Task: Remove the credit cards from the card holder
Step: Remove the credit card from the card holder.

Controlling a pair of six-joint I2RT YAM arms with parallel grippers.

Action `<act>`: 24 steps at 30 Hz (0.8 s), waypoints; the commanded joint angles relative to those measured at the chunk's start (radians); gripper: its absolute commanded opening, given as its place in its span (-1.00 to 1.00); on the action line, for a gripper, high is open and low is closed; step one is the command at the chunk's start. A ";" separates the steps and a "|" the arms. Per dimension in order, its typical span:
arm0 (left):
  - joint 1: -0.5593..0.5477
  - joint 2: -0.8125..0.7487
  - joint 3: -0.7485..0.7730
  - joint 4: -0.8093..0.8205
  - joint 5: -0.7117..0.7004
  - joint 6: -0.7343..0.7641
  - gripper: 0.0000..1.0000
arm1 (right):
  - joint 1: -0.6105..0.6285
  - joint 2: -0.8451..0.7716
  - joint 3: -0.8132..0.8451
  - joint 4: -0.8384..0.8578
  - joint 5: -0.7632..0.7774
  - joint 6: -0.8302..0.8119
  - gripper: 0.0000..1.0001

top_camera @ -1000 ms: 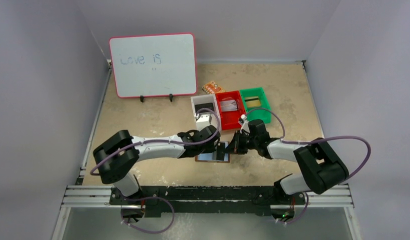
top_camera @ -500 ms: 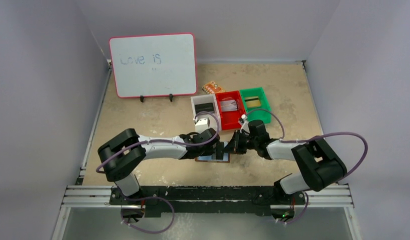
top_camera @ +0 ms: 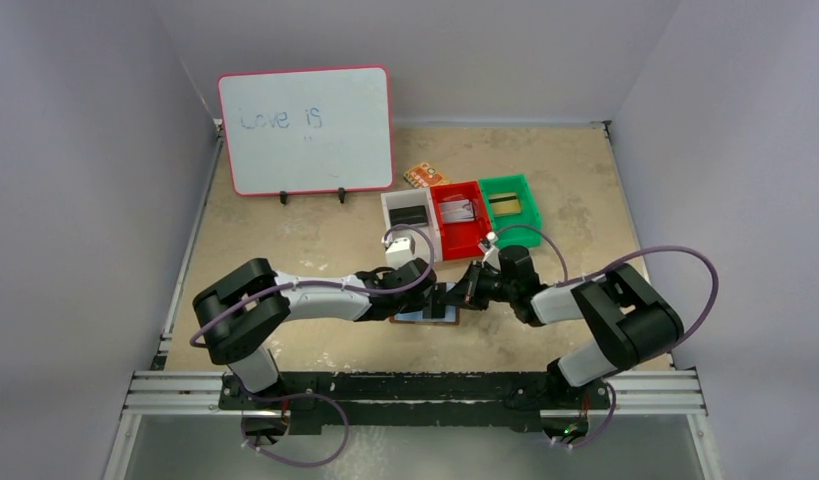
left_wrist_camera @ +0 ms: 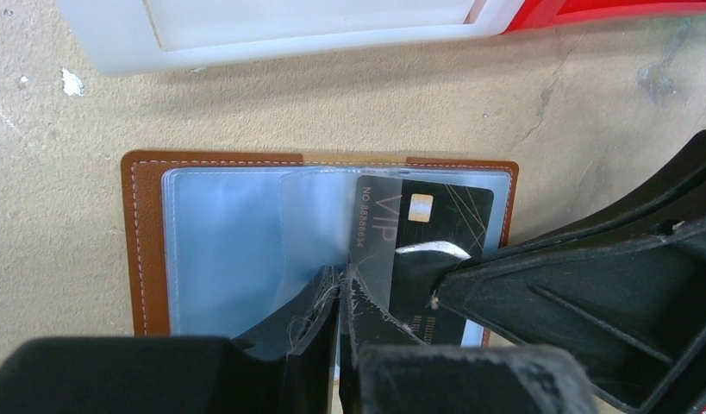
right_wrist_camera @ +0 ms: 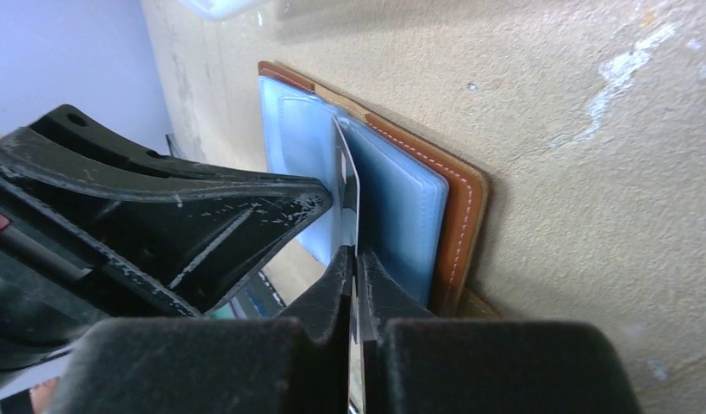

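Brown and lying open, the card holder [left_wrist_camera: 146,241] rests on the counter [top_camera: 285,240] toward its near edge, about midway between the left and right edges and just in front of the white bin [top_camera: 387,212]. From above it is partly covered by the two arms meeting over it.

The left wrist view shows its pale blue-grey pockets and a black card [left_wrist_camera: 444,216], printed VIP with a gold chip, over the right half and partly under a clear leaf. There the left gripper [left_wrist_camera: 340,297] has its jaws drawn almost together at the card's near-left edge. Whether they pinch the leaf, the card or nothing cannot be told.

The right wrist view shows the right gripper [right_wrist_camera: 356,276] clamped on a thin pale edge rising from the pockets, apparently that card.

The top view takes in the red bin [top_camera: 463,243] and green bin [top_camera: 520,232] beside the white one. Each holds something card-like, too small to read. An orange packet [top_camera: 422,175] lies behind the bins, and a whiteboard [top_camera: 305,130] stands toward the far left corner.
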State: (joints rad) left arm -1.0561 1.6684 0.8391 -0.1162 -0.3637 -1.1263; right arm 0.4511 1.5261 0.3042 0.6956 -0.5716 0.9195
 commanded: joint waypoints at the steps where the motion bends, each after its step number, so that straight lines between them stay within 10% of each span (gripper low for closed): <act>1: -0.007 0.008 -0.037 -0.091 -0.019 -0.009 -0.92 | -0.002 -0.055 -0.006 -0.030 0.018 -0.006 -1.00; 13: -0.006 -0.111 0.023 -0.246 -0.159 0.004 -0.84 | -0.005 -0.500 0.110 -0.623 0.268 -0.203 -1.00; 24: -0.006 -0.324 0.076 -0.404 -0.288 0.019 -0.46 | -0.003 -0.724 0.278 -0.664 0.318 -0.483 -1.00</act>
State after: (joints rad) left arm -1.0618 1.4391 0.8696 -0.4324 -0.5438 -1.1233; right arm 0.4511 0.8337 0.5152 0.0277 -0.3050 0.6155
